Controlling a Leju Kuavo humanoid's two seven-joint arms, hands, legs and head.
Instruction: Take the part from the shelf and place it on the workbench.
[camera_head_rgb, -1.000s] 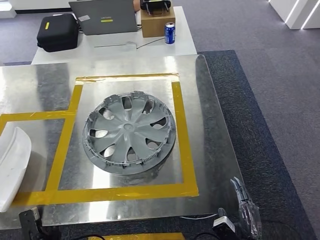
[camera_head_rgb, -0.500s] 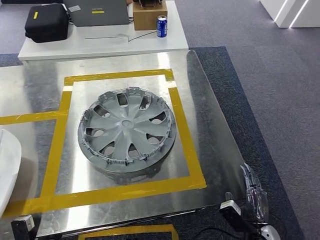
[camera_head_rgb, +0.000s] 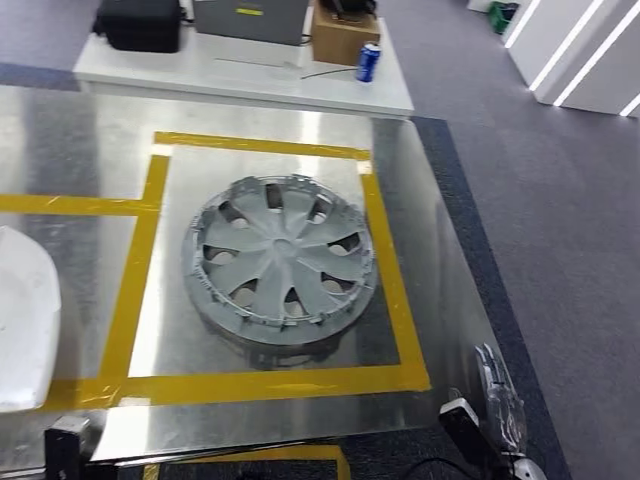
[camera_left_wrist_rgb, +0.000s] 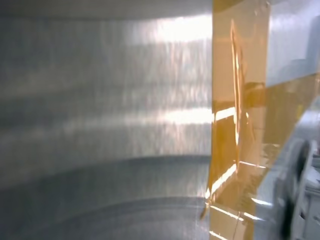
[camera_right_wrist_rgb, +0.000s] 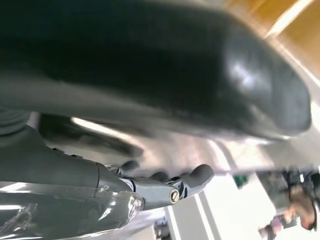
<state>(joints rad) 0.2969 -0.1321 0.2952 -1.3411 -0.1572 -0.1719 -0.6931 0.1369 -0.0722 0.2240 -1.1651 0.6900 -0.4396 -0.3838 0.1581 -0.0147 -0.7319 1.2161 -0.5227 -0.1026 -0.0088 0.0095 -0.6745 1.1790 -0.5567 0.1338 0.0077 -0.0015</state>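
A grey wheel cover (camera_head_rgb: 281, 262) lies flat on the shiny metal workbench (camera_head_rgb: 90, 140), inside a square of yellow tape (camera_head_rgb: 392, 290). No hand touches it. My right hand (camera_head_rgb: 500, 395) hangs low beyond the bench's near right corner, wrapped in clear film. Its fingers are apart and hold nothing. In the right wrist view the same hand (camera_right_wrist_rgb: 170, 190) stretches out under a dark blurred edge, fingers straight and empty. The left wrist view looks closely at the metal sheet (camera_left_wrist_rgb: 105, 125) and a strip of yellow tape (camera_left_wrist_rgb: 234, 125).
A white curved part (camera_head_rgb: 23, 330) rests on the bench at the left. Behind the bench stands a white table (camera_head_rgb: 226, 75) with a black case (camera_head_rgb: 140, 22), a laptop, a cardboard box (camera_head_rgb: 340, 38) and a blue can (camera_head_rgb: 368, 62). Grey carpet (camera_head_rgb: 558, 250) lies to the right.
The whole picture has shifted, so the camera has moved. The wheel cover stays in the tape square. My right hand remains low by the bench corner, still empty.
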